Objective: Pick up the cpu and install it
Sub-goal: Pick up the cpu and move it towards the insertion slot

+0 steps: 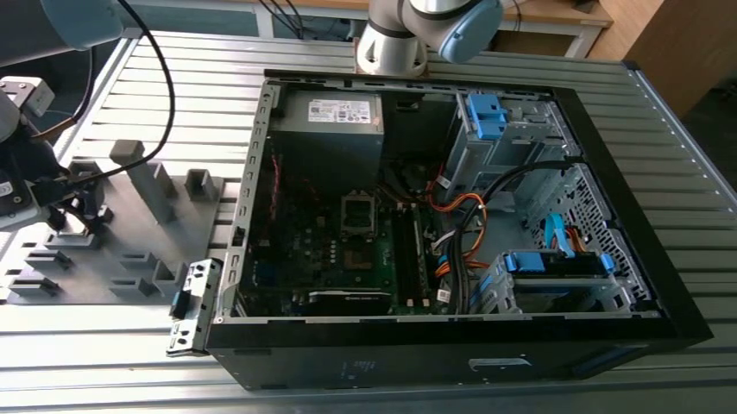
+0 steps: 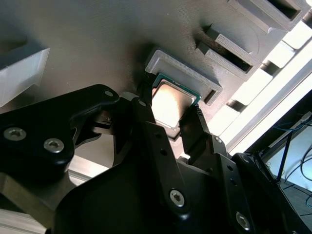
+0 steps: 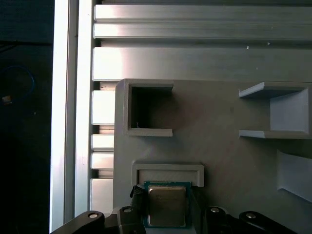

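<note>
The claw (image 2: 170,109) is clamped on the cpu (image 2: 170,100): in both wrist views a dark finger (image 2: 146,126) lies against each of two opposite edges of the chip, with no gap that can be made out. The cpu sits flat, its dull metal top facing the cameras, just beside a low raised frame (image 3: 168,170) on the grey tray (image 3: 234,161). Whether the chip rests on the tray or hangs slightly above it cannot be told. Its near edge is hidden behind the claw's black linkage in the second wrist view, and in the first wrist view that side runs off the picture (only the green rim on three sides is plain).

In the exterior view the arm's wrist end (image 1: 23,172) stands over the same tray at that view's left, partly cut off by the edge, and the fingertips show there, with the chip as a bright patch between them. The tray lies on a slatted metal worktop (image 1: 691,172). Well apart, towards the exterior view's right, an open computer case (image 1: 645,285) lies on its side, its board's socket (image 1: 359,210) dark and hard to read
</note>
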`<state>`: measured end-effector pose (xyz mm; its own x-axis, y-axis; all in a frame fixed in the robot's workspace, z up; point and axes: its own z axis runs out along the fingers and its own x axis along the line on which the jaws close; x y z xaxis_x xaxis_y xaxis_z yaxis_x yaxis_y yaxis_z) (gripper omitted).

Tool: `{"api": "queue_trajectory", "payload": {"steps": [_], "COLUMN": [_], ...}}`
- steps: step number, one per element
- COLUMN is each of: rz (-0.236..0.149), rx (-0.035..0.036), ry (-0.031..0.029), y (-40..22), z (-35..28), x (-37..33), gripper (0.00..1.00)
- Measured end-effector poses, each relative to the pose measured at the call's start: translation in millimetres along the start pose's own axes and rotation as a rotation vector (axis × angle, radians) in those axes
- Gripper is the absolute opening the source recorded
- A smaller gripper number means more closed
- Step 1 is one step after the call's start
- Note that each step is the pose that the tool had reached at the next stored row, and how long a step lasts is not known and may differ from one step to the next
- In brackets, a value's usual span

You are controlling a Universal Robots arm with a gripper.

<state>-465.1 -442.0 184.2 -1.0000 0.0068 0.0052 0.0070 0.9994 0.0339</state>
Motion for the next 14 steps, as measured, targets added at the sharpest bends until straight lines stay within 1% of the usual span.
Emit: {"api": "queue_trajectory", "payload": {"steps": [2, 6, 10, 14], "rz": [0.000, 0.000, 0.000, 0.000], "rx": [0.0001, 0.0000, 0.0000, 0.0000], "ry": [0.0001, 0.0000, 0.0001, 0.0000], "y": [0.0, 0.1, 0.3, 0.6], "z": [-0.4, -3.6, -9.7, -17.8], "x": [0.0, 0.0, 0.1, 0.1], "gripper": [0.47, 0.47, 0.47, 0.47]}}
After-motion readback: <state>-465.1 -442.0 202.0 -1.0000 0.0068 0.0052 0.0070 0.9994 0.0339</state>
